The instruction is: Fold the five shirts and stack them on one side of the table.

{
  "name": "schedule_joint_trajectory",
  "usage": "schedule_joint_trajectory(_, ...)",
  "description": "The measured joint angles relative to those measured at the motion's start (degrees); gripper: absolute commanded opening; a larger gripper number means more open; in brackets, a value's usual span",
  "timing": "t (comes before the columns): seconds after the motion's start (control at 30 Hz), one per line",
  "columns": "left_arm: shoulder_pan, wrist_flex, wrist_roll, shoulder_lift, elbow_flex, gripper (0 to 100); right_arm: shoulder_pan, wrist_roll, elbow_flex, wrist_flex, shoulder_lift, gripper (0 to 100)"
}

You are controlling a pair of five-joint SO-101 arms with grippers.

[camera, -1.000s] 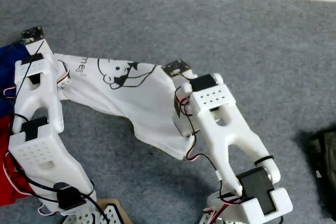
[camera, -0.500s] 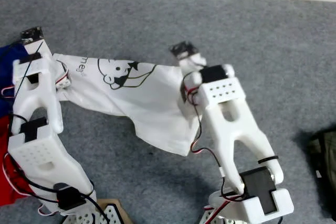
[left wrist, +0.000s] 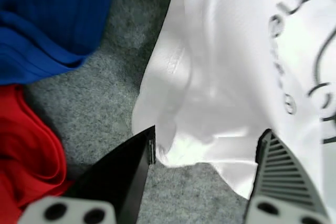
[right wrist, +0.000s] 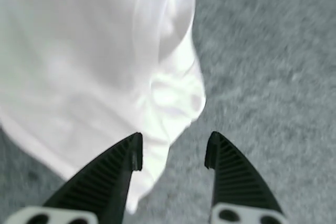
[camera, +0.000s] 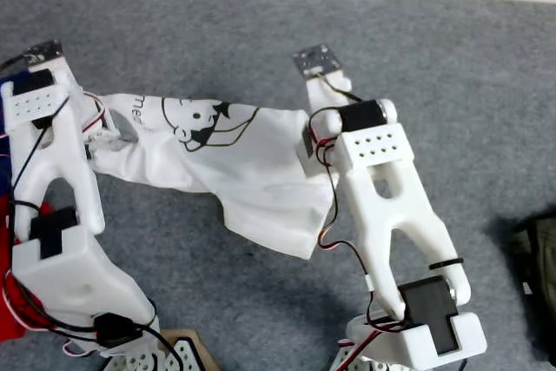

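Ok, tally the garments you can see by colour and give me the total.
white shirt: 1
blue shirt: 1
red shirt: 1
dark bundle at the right edge, kind unclear: 1
Total: 4, of which 3 are clearly shirts

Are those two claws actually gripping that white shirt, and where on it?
Nothing is held. The left gripper and the right gripper each hang with fingers open at opposite ends of the white shirt, closed on neither.

White arms [camera: 408, 223], black servos [camera: 426, 301], apparently ribbed fingers [right wrist: 227, 174]
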Motion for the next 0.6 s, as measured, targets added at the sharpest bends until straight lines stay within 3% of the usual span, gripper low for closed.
schedule_joint_trajectory(0.4,0.2,1.8,0.0,-3.4,-1.2,32,0.1,-10.5,0.8,-13.1,6.2,20.2)
schedule_joint_trajectory(0.6,9.8,0.8,4.4,-2.9,-0.4,32,0.1,-11.3,0.8,-17.3,12.1,20.2)
